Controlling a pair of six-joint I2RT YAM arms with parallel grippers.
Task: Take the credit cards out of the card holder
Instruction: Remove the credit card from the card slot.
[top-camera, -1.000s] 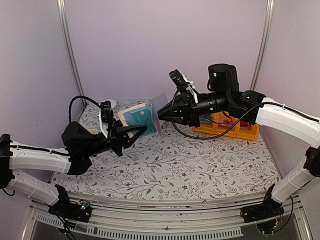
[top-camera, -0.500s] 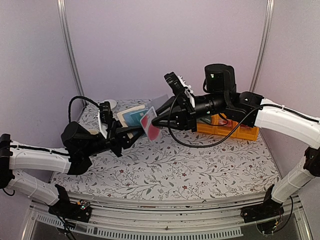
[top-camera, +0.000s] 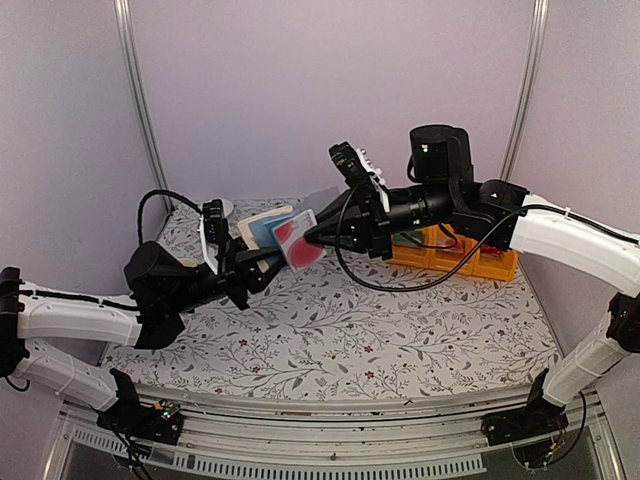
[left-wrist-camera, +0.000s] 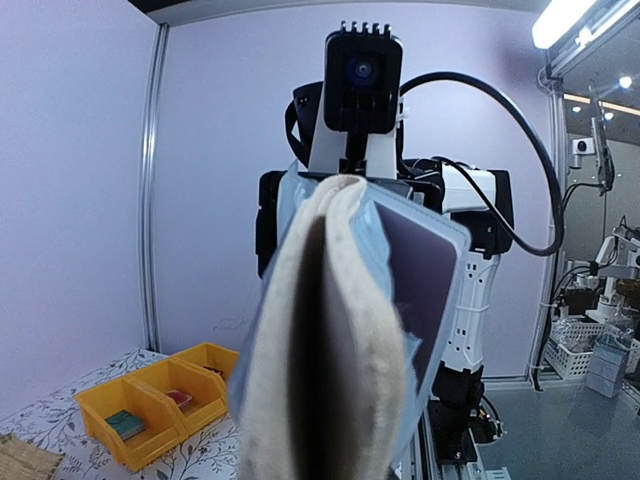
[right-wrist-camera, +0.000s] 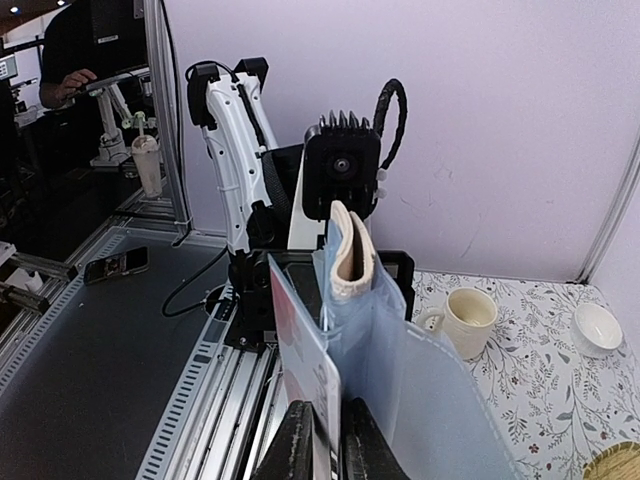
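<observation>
My left gripper (top-camera: 268, 262) is shut on the beige card holder (top-camera: 262, 222) and holds it upright above the table's back left. In the left wrist view the holder (left-wrist-camera: 335, 340) is edge-on and hides my fingers. A light blue card (top-camera: 266, 234) shows in the holder. My right gripper (top-camera: 312, 238) is shut on the red-pink card (top-camera: 296, 240). In the right wrist view the gripper (right-wrist-camera: 328, 440) pinches this card (right-wrist-camera: 300, 350) by its near edge, beside the holder's clear plastic pocket (right-wrist-camera: 410, 370). The card's far edge meets the holder (right-wrist-camera: 350, 250).
Yellow bins (top-camera: 455, 255) stand behind the right arm and show in the left wrist view (left-wrist-camera: 150, 400). A cream mug (right-wrist-camera: 465, 318), a small white bowl (right-wrist-camera: 598, 325) and a corner of a straw mat (right-wrist-camera: 620, 465) sit at the back left.
The red-pink card has come out of the holder's pocket in my right gripper and now stands beside the holder. The left gripper has kept the holder nearly still.
</observation>
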